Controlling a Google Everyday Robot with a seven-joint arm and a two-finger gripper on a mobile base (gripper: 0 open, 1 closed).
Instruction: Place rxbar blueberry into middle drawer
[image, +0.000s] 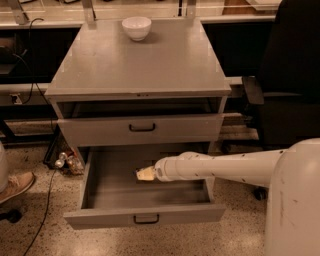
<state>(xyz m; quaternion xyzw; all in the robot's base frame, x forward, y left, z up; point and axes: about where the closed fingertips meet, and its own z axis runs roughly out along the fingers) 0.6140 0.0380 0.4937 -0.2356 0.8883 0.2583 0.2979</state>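
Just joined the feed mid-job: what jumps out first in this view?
A white robot arm reaches from the right into the pulled-out lower grey drawer, with its hand over the middle of the drawer floor. A small white bowl sits at the back of the flat grey cabinet top, above the upper drawer front with its black bar handle.
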